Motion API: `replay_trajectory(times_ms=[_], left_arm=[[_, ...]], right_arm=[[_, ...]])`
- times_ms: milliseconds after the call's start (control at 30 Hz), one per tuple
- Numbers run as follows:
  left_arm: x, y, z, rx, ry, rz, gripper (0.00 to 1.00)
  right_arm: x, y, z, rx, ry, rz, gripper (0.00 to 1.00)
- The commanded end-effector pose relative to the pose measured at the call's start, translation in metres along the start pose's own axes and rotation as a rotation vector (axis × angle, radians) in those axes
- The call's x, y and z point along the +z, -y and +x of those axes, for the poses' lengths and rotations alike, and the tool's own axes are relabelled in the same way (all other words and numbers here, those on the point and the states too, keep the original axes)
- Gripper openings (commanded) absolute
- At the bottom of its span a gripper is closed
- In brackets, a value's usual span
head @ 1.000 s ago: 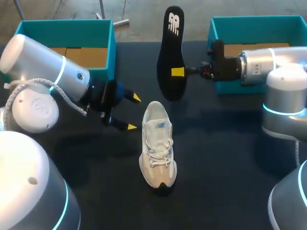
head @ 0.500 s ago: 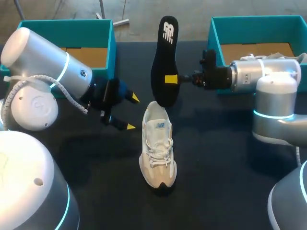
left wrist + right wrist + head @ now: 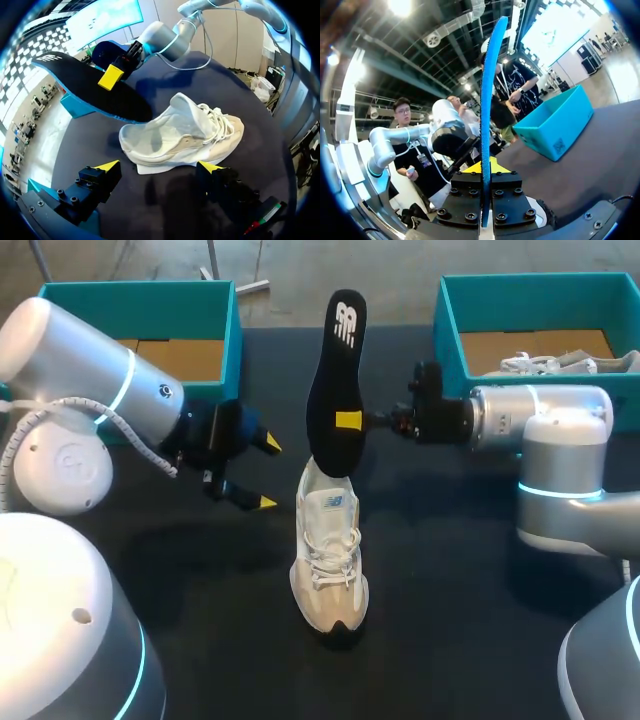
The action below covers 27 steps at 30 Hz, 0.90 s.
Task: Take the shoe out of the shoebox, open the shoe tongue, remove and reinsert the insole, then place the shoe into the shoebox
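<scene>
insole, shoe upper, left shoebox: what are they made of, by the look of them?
Insole: likely foam, with a matte black face and a thin blue edge; straight though held only at mid-length. Shoe: seemingly white mesh textile with beige suede-like panels and cord laces. Left shoebox: cardboard, with teal walls and a bare brown floor inside.

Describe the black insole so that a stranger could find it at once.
In the middle of the black table lies a white lace-up sneaker. Above its heel, the right gripper holds the flat black insole upright; nothing else is gripped.
</scene>
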State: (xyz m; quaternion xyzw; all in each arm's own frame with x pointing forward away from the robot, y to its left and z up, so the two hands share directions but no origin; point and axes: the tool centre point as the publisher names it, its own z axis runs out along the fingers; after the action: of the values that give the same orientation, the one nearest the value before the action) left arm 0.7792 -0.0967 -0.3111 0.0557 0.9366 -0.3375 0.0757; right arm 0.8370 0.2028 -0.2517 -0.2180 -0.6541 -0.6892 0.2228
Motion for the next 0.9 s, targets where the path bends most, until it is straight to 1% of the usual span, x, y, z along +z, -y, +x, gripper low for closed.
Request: replay_trajectory(times_ms=[33, 367, 400, 900], left_arm=[[0.0047, 0.0019, -0.0041, -0.003, 0.002, -0.016, 1.00], [0.0054, 0.0019, -0.0047, 0.000, 0.003, -0.021, 1.00], [0.0054, 0.0019, -0.0047, 0.000, 0.003, -0.021, 1.00], [0.0054, 0.0019, -0.0047, 0.000, 0.003, -0.021, 1.00]], right_arm=[[0.0023, -0.0002, -0.0049, 0.009, -0.007, 0.003, 0.00], [0.0052, 0.0047, -0.0121, 0.025, -0.020, 0.008, 0.00], [0.0057, 0.0065, -0.0121, 0.033, 0.005, 0.008, 0.00], [0.0057, 0.0065, -0.0121, 0.033, 0.005, 0.008, 0.00]])
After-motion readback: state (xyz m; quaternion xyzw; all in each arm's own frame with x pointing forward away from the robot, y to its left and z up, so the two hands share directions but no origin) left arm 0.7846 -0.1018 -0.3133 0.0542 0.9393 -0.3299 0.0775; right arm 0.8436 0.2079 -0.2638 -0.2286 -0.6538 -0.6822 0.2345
